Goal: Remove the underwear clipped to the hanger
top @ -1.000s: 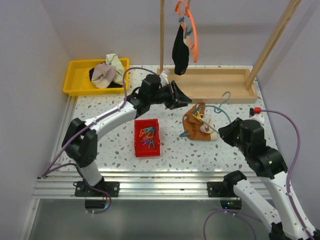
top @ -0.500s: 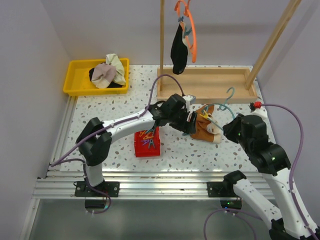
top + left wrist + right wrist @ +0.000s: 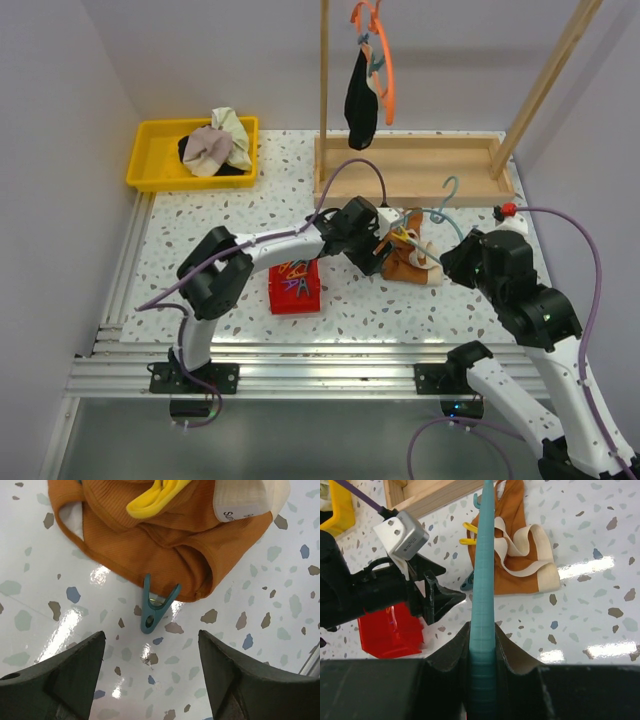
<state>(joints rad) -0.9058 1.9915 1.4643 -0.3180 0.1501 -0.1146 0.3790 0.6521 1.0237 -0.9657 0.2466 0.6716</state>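
Left pincer (image 3: 150, 650) spread wide above the teal clip (image 3: 154, 605) lying loose at the hem of the rust-brown underwear (image 3: 165, 540) on the tabletop (image 3: 260, 630); right pincer (image 3: 482, 630) clamped on teal hanger (image 3: 482, 580). Should drop straight, pinch the clip's free legs, avoid fabric.

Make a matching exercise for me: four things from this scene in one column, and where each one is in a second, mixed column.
1 black underwear
2 rust-brown underwear
3 teal clothespin
4 teal hanger

A clamped in the right gripper
B lying crumpled on the table
C hanging from the orange hanger
D lying loose at the rust-brown underwear's edge

Pairs: 1-C, 2-B, 3-D, 4-A
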